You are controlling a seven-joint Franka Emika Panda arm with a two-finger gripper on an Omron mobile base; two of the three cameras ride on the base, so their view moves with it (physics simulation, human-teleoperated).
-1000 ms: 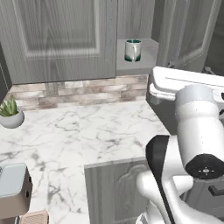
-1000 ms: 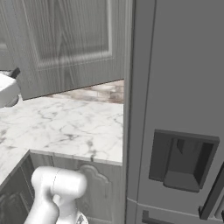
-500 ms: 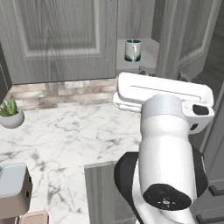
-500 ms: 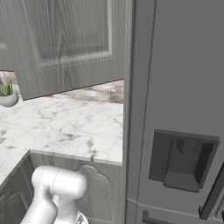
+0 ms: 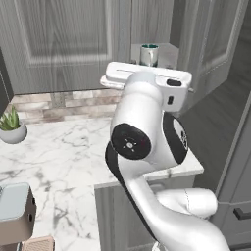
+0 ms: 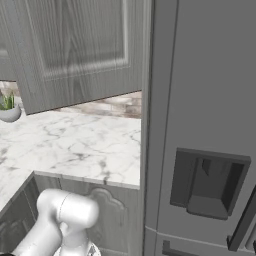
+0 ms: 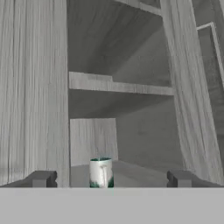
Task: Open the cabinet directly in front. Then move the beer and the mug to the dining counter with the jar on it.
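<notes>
Over the last second our arm has swung up and left across the left base view, so its big white elbow now stands in the middle of that picture, and the hand has turned to face the open cabinet (image 5: 63, 44). What the hand view shows us now is the cabinet's inside: grey shelves, with the right door swung aside.

We read the gripper (image 7: 109, 179) as released, its two dark fingertips (image 7: 41, 178) standing wide apart with nothing between them but air. The mug (image 7: 101, 173) sits on the lowest shelf, roughly midway between the fingertips but well beyond them, upright, its teal rim showing. From the left base view we see the same mug (image 5: 149, 54) on the shelf just past the hand, above the marble worktop (image 5: 63, 152) with its brick backsplash. A small potted plant (image 5: 11, 128) stands at the far left of that worktop, and a grey fridge front (image 6: 205, 150) fills the right of the right base view.

We judge the first part of the task not yet done: the cabinet is only partly open on the right side. The rest is still ahead of us. The mug is not yet grasped, and we cannot make out the beer from these angles. Next we would expect to push the right door further open.
</notes>
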